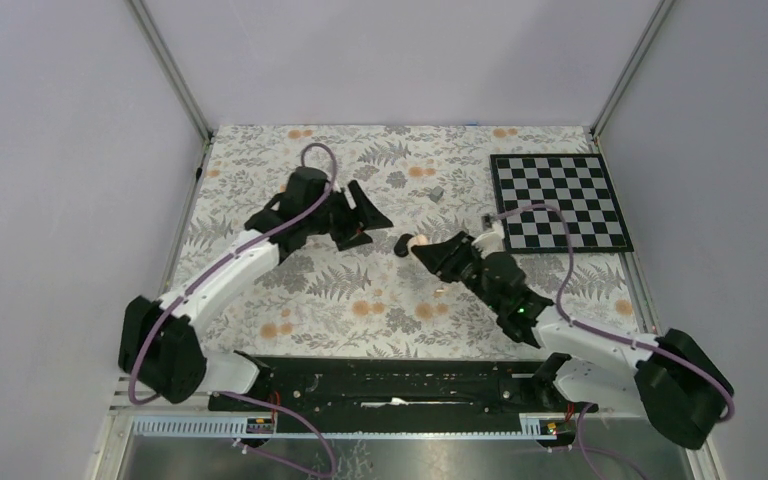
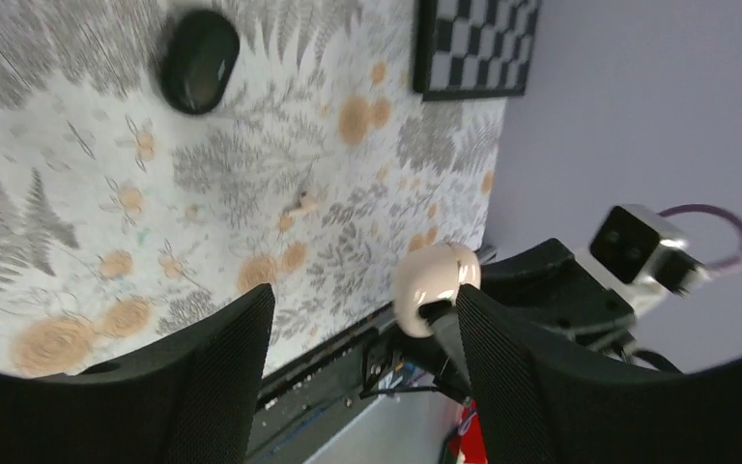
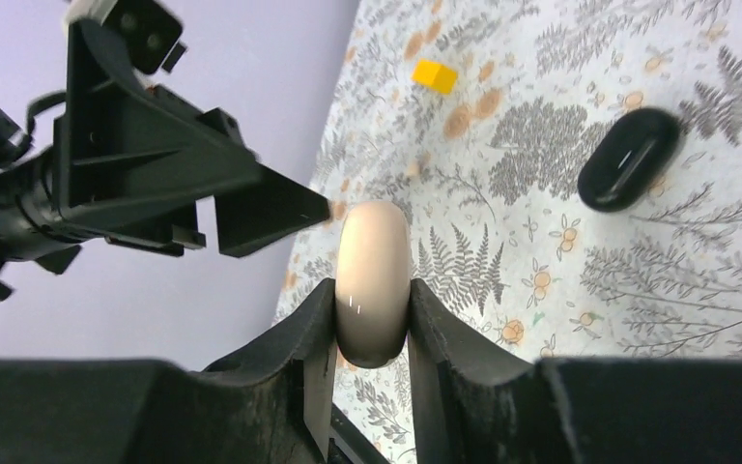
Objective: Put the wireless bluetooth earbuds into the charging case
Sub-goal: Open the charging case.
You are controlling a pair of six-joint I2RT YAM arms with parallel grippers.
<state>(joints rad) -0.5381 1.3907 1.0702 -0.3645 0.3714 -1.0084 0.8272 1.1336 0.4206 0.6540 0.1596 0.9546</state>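
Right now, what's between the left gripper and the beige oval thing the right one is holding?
Nothing, just air. The left gripper, jaws open, faces the beige oval piece clamped in the right gripper. Both wrist views show the gap unobstructed.

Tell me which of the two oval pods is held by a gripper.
The beige pod, clamped in the right gripper; the black pod lies loose on the table.

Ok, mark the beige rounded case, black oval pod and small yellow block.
Beige rounded case (image 3: 374,280): right wrist view, its smooth middle.
Black oval pod (image 3: 630,159): right wrist view, glossy top centre.
Small yellow block (image 3: 434,75): right wrist view, top face.
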